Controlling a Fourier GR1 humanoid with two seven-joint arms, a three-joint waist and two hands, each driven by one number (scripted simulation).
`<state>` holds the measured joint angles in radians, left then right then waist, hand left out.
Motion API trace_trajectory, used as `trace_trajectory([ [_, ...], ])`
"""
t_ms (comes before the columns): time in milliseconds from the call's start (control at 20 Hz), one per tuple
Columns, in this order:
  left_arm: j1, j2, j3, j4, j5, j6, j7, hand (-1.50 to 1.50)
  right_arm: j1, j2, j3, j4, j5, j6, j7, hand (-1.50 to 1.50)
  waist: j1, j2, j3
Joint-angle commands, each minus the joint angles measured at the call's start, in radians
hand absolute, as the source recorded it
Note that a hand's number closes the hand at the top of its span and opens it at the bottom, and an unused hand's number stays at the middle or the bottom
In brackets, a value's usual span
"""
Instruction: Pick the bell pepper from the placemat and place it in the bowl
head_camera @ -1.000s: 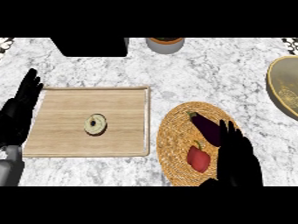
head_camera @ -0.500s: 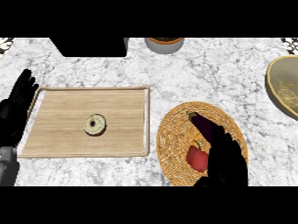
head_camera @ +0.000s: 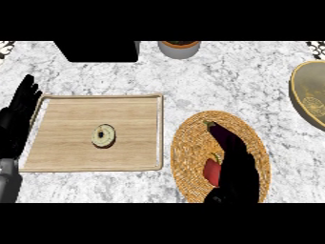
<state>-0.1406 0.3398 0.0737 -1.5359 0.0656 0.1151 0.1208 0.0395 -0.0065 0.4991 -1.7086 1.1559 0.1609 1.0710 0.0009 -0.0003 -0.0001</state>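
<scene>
Head view. Marble worktop [head_camera: 214, 86], seen steeply from above.

Bell pepper [head_camera: 209, 172]: red, lying on the near half of the round woven placemat [head_camera: 189, 152], right of centre in the view. Only its left side shows. The right hand [head_camera: 238, 183] comes in from the near edge and lies over the pepper's right side. Cannot tell whether it is spread or closed on the pepper, since its dark shape runs into the eggplant [head_camera: 219, 134].

The eggplant is dark purple with a green stem end pointing far-left. It sits on the same placemat, just beyond the pepper and close against the hand.

Bowl [head_camera: 312, 102]: olive-gold, at the right edge, partly cut off, well apart from the placemat, with bare marble between them.

Left of the placemat, just beside it: 1 wooden tray [head_camera: 73, 119] with a raised rim, holding 1 small ring-shaped item [head_camera: 104, 136] near its middle.

Left hand [head_camera: 14, 126]: at the left edge beside the tray, fingers straight and spread, pointing far, holding nothing.

Far edge: 1 black box [head_camera: 98, 51] and, to its right, 1 cup [head_camera: 179, 48] with a brown rim.
</scene>
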Motion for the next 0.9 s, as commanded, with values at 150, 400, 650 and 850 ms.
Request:
trace_trajectory([
  [150,0.040,-0.053,-0.031,-0.044,-0.064,0.021,-0.007,0.00,-0.075,0.006,0.009,0.075,-0.065,-0.049,0.139,-1.50,0.002,0.000,0.000],
  [400,-0.003,-0.024,0.035,0.017,-0.027,-0.030,-0.013,0.00,-0.101,0.006,-0.041,0.197,-0.109,-0.077,-0.054,1.50,0.001,0.001,0.000],
  [650,0.038,-0.073,-0.005,-0.017,-0.063,-0.014,-0.029,0.00,-0.130,-0.016,-0.133,0.291,-0.111,-0.159,-0.193,1.50,0.003,0.001,0.000],
  [850,-0.034,-0.003,0.060,-0.051,-0.018,-0.064,0.086,0.00,-0.138,0.005,-0.083,0.241,-0.060,-0.160,-0.101,1.50,0.002,0.000,0.000],
])
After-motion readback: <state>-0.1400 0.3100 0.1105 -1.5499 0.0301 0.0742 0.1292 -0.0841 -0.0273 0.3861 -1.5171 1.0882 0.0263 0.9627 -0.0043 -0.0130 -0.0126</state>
